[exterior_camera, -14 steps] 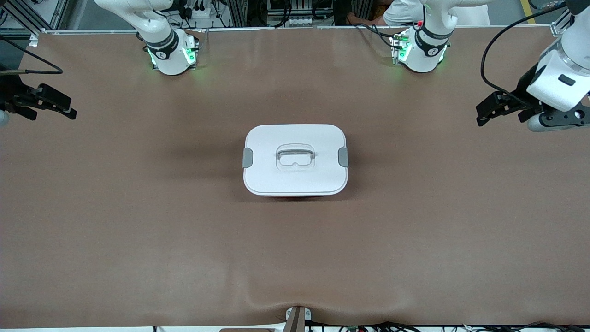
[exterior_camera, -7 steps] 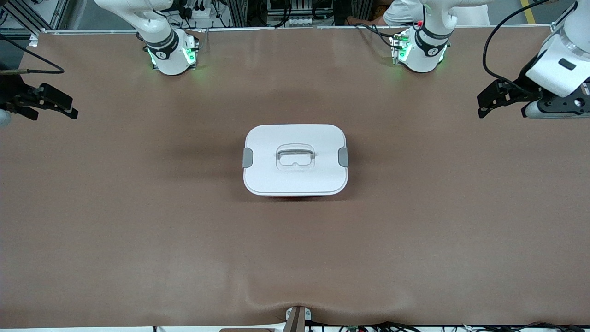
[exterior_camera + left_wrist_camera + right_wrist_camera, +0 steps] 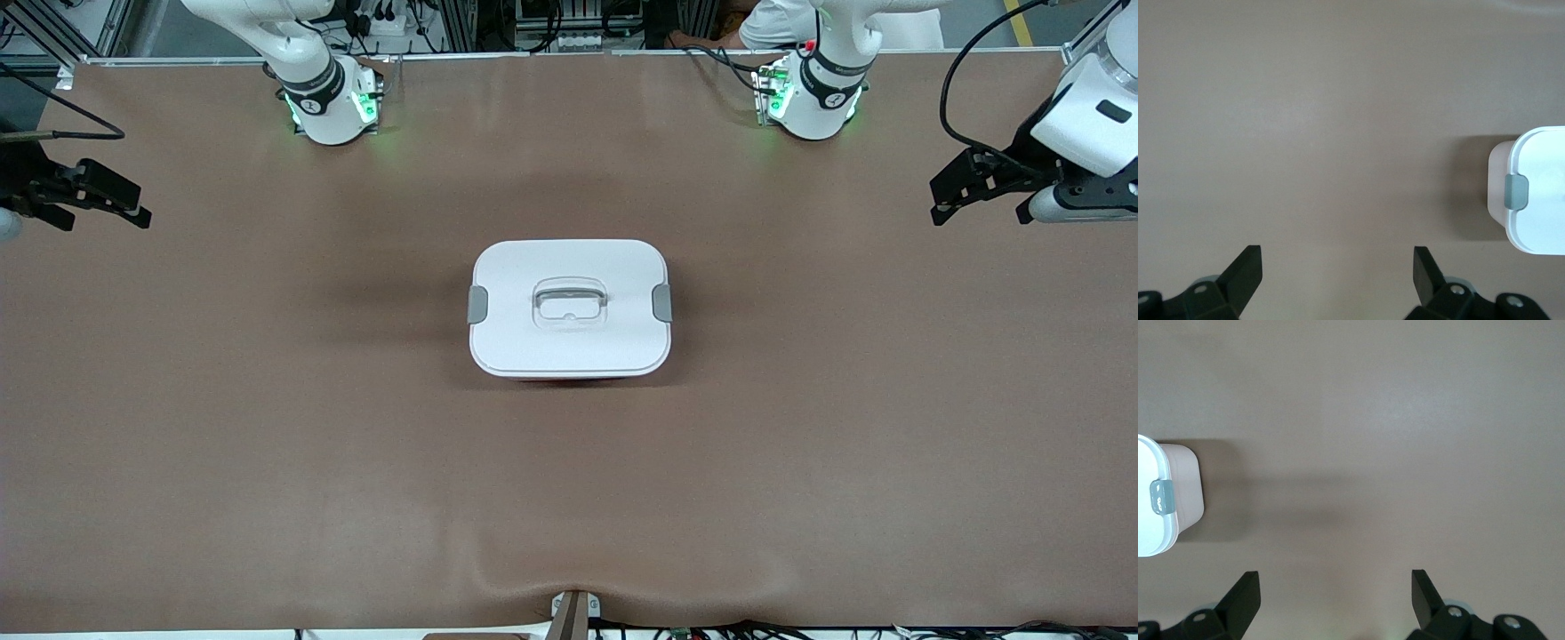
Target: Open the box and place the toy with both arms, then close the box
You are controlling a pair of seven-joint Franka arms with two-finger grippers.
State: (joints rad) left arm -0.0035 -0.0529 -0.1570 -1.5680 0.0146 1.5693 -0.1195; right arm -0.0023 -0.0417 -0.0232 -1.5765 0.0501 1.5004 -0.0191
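The box [image 3: 569,342] stands in the middle of the brown table with its white lid on, and both grey side clips [image 3: 477,305] [image 3: 661,302] lie against its ends. A clear handle [image 3: 570,294] lies in the lid's recess. The toy is out of view. My left gripper [image 3: 939,203] hangs open and empty over the table at the left arm's end; in the left wrist view it [image 3: 1338,252] frames bare table, with the box [image 3: 1541,167] off to one side. Open and empty too, my right gripper [image 3: 140,206] [image 3: 1335,575] hovers over the right arm's end, with the box [image 3: 1186,487] at that view's edge.
Both arm bases [image 3: 333,102] [image 3: 811,96], lit green, stand along the table's back edge. A small clamp [image 3: 573,612] pinches the brown table cover [image 3: 267,444] at the edge nearest the front camera, where the cover bulges slightly. Black cables trail from both wrists.
The left arm's wrist and gripper have drifted outward toward the left arm's end of the table and toward the bases' edge. The right gripper and the box have stayed put.
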